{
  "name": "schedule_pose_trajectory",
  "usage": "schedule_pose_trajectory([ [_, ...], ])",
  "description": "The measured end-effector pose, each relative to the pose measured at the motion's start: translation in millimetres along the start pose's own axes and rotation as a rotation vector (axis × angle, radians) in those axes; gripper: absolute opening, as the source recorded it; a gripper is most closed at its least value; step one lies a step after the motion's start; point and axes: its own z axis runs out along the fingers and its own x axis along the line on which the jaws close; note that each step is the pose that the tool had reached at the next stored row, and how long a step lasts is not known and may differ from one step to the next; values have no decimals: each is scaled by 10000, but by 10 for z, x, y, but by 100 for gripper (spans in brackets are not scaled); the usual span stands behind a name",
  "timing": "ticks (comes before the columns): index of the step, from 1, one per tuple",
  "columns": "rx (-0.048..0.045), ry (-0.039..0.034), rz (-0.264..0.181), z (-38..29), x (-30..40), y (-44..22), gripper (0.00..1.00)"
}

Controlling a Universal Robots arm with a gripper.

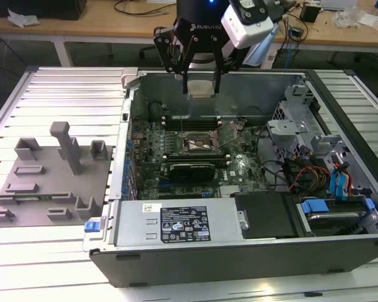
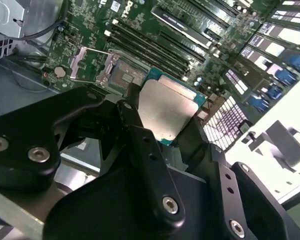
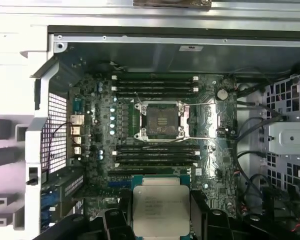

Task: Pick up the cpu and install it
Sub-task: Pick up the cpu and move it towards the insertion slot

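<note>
The cpu is clamped between the black fingers of the gripper, which are closed on two opposite edges of it. In both wrist views the chip is seen with its silvery top in the light and a green rim around it. It is held in the air, clear of the board, over the open computer case.

In the exterior view, the socket is found at six o'clock from the held chip, well apart from it, on the green motherboard. The socket is seen uncovered, and its metal cover is folded up at two o'clock from it. Rows of memory slots are laid on two opposite sides of the socket.

Further out in the exterior view, a grey power supply is set at six o'clock inside the case, and a metal drive cage at three o'clock. Outside the case, at nine o'clock, a grey fixture plate with raised blocks is laid on the slatted white table.
</note>
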Motion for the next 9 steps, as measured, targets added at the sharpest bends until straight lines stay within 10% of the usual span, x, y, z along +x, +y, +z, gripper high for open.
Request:
schedule_pose_trajectory([
  [9,1,8,0,493,-37,139,55],
])
